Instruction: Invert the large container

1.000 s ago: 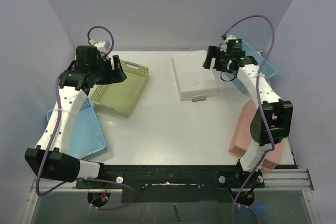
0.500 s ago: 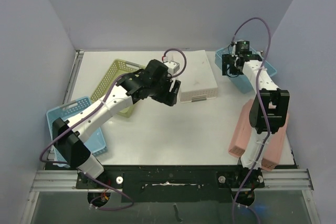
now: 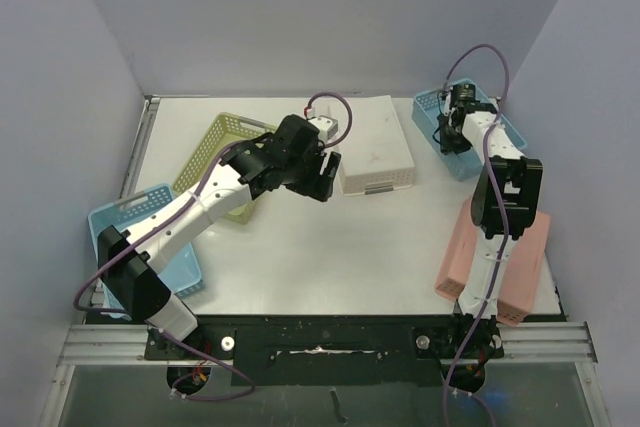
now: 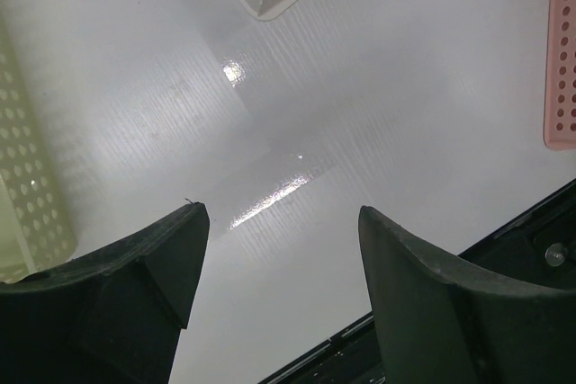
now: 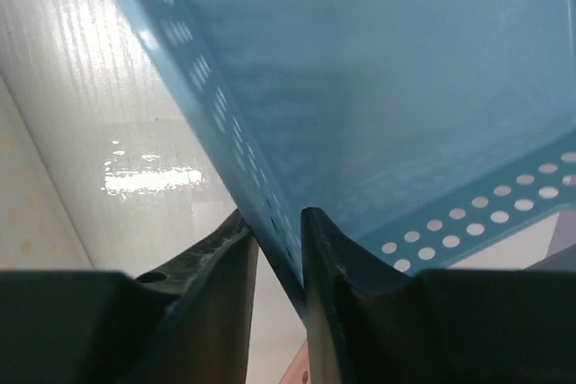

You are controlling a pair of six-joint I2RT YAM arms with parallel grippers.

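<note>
A blue perforated container point(image 3: 428, 112) sits upright at the back right of the table. My right gripper point(image 3: 447, 137) reaches down over its left wall. In the right wrist view the gripper point(image 5: 277, 215) is shut on that blue wall point(image 5: 378, 87), one finger inside and one outside. A white container point(image 3: 375, 147) lies bottom up at the middle back. My left gripper point(image 3: 325, 179) hovers just left of its front corner. It point(image 4: 281, 213) stands open over bare table with nothing between its fingers.
A green basket point(image 3: 215, 162) lies behind the left arm, its wall point(image 4: 27, 195) at the left of the left wrist view. Another blue basket point(image 3: 165, 247) sits at the near left and a pink one point(image 3: 495, 257) at the near right. Walls enclose the table.
My right gripper left the white container, dropped onto the blue container's wall and closed on it. My left arm swung from the green basket to beside the white container, then held still.
</note>
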